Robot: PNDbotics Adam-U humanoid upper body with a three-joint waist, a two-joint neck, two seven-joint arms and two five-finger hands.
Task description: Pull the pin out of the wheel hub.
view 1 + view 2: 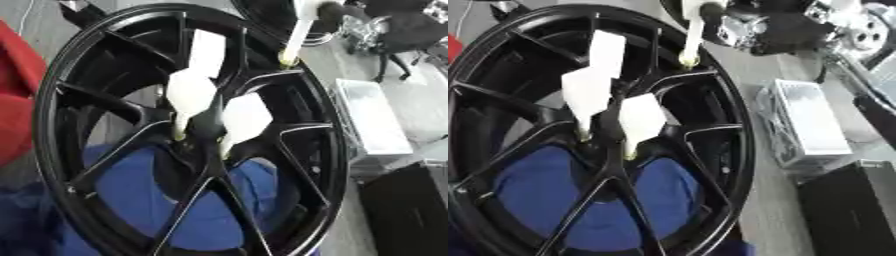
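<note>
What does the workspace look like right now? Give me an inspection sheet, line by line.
Surface: grey surface, partly covered to the right of the wheel.
Job's things: black wheel standing tilted; three white pins with broad heads sit at the hub; a fourth pin is up at the rim, its tip near a spoke end.
Clutter: blue cloth behind the spokes; pale box; black case; red thing at the left edge.
Hands: right hand at the fourth pin's top, grip unclear; left hand not in view.
Cables: thin pale line, maybe a cable.
Surroundings: black chair beyond.
</note>
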